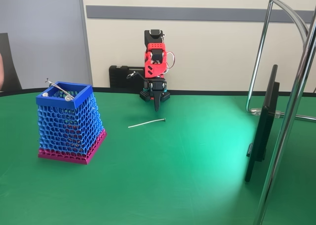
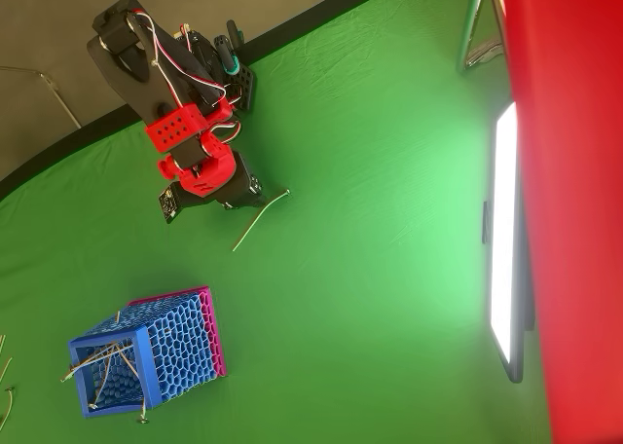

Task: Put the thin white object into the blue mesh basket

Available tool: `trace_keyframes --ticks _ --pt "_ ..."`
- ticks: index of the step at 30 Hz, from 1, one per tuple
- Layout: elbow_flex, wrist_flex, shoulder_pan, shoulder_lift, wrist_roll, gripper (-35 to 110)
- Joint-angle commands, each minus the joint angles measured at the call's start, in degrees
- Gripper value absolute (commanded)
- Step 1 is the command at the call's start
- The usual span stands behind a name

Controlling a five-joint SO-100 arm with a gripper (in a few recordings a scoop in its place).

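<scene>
Overhead view: claw (image 2: 255, 199) beside the stick (image 2: 259, 220), slightly open and empty; pickup pending, then basket (image 2: 107, 342).

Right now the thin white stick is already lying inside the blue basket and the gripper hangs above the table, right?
Not quite. The thin white stick lies on the green table, apart from the blue basket, as the fixed view shows. The gripper does hang above the table.
</scene>
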Motion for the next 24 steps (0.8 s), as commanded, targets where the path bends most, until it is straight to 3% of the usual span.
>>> trace_keyframes --ticks 1,24 --pt "-3.7 0.4 -0.4 -3.1 0.5 15" --pt "-15.7 1.5 -4.0 -24.8 1.4 15"
